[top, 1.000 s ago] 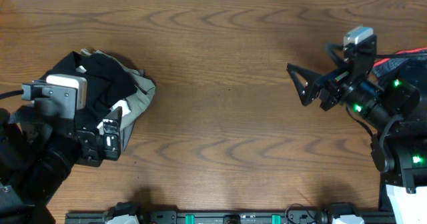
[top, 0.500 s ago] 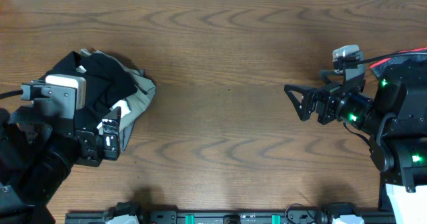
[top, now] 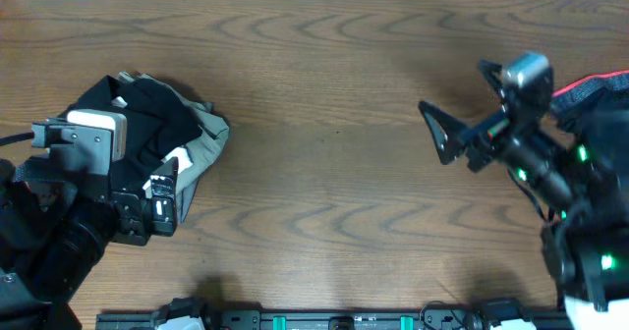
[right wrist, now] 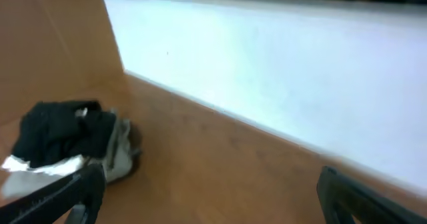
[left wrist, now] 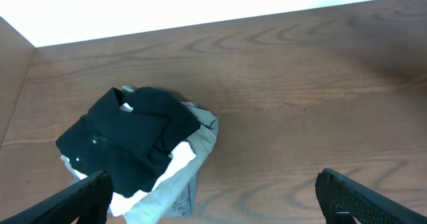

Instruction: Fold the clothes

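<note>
Left gripper [left wrist: 213,179], jaws wide and empty, poised high over the near edge of the clothes [top: 162,109]; right gripper [right wrist: 210,176], likewise wide and empty, raised and angled, well apart from them.

No words, brand names, numbers or signs can be read in any view. The only possible label is a small white patch [left wrist: 126,107] on the black shirt [left wrist: 133,134] that tops the pile of clothes [top: 187,143], at about 11 o'clock on the shirt in the left wrist view. It is too small to make out. The right wrist view is too blurred to show any lettering.
</note>
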